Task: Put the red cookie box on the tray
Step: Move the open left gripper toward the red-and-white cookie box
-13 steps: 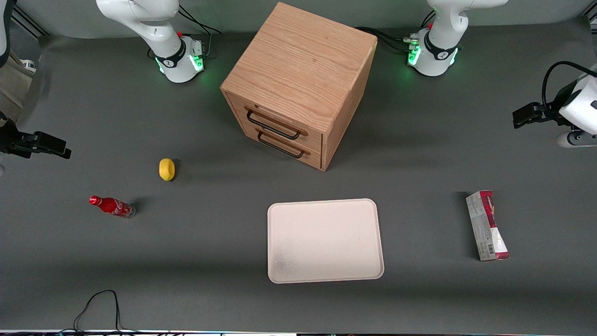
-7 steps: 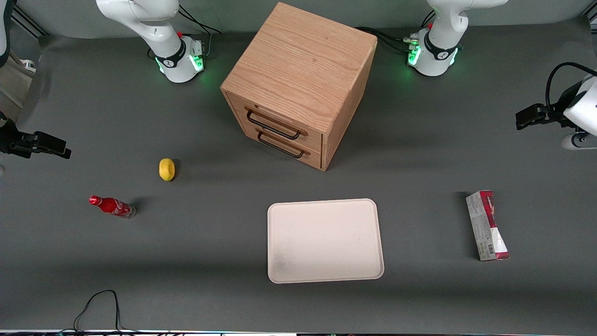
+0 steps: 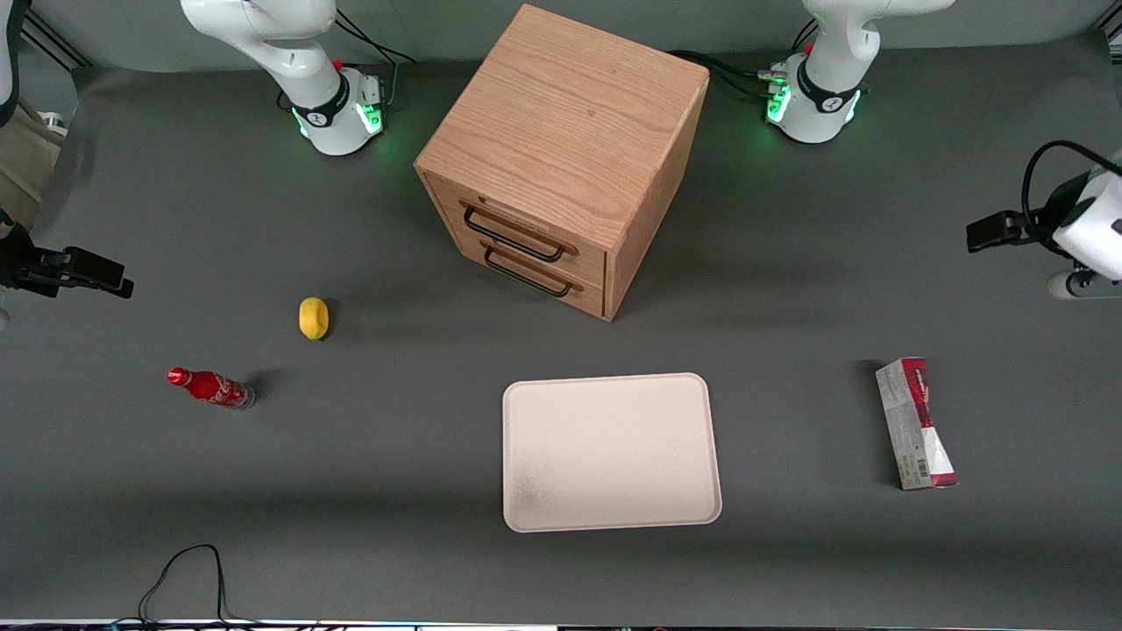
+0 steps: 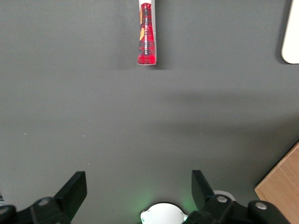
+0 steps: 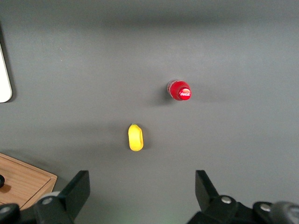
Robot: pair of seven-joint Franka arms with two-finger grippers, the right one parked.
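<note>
Front view, right edge: gripper (image 3: pixel 990 231) hangs well apart from red cookie box (image 3: pixel 914 423) & tray (image 3: pixel 611 452); only wrist cam shows fingers (image 4: pixel 74 190) spread wide, empty.

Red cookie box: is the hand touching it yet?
Apart. In the left wrist view the open hand has bare table between its fingers and the red cookie box.
</note>
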